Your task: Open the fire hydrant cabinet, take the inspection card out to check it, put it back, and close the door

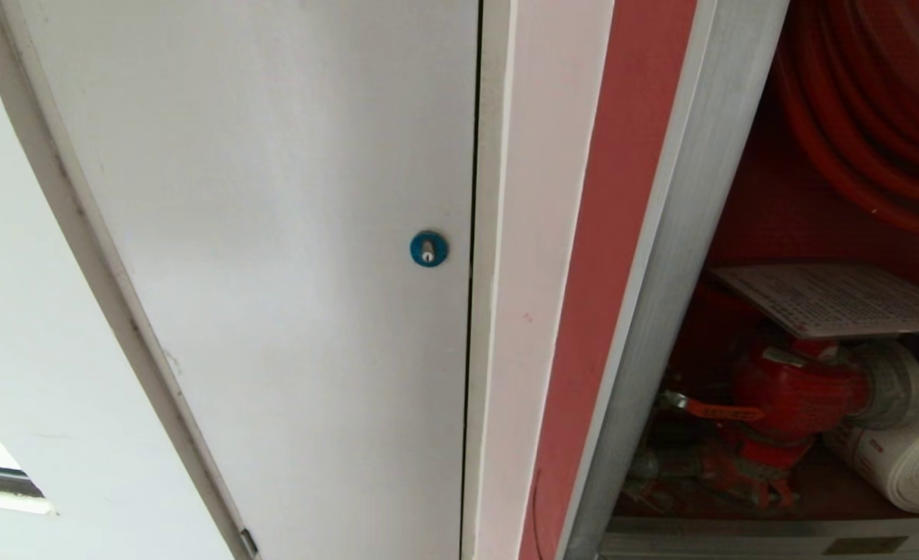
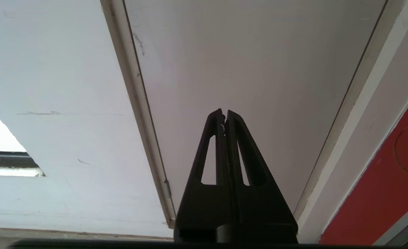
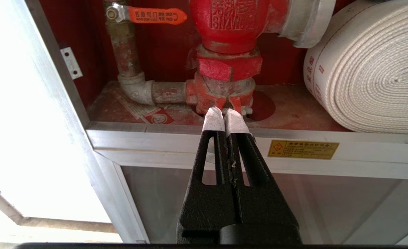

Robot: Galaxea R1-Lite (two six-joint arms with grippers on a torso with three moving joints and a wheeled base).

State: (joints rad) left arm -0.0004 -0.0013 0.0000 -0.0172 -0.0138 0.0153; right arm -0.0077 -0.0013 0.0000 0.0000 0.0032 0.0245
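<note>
Cabinet reads as already open: no dark glass door in any view, and the red interior of the tall brushed silver metal-framed fire hydrant cabinet (image 1: pixel 661 311) is exposed.

Right tool (image 3: pixel 226 117): black fingers with white-taped tips pressed together, pinching nothing. It points into the cabinet's lower opening, tips in line with the base of the red cast hydrant valve (image 3: pixel 229 24), just over the silver front sill (image 3: pixel 176 138). White rolled flat hose (image 3: pixel 369 69) sits to one side of the tool, orange-handled ball valve (image 3: pixel 155 15) on the rusty pipe to the other.

Left tool (image 2: pixel 224 119): plain black fingers, also pressed together, empty. It faces the plain white panel with the blue round lock (image 1: pixel 429 249), outside the cabinet. Not useful there.

Inspection card, a thin whitish rectangular sheet with fine printed rows (image 1: pixel 840 299): lies roughly flat on top of the hydrant valve, under the coiled red hose reel (image 1: pixel 871 117). Above the right tool, out of the right wrist view. Long axis looks to run across the cabinet width, though the head view is oblique, so I'm not sure of that.

Key relation: card is up from the right tool, and the right arm is clearly nearer. Likely next: raise it, spread the fingers, take the card's near edge.
</note>
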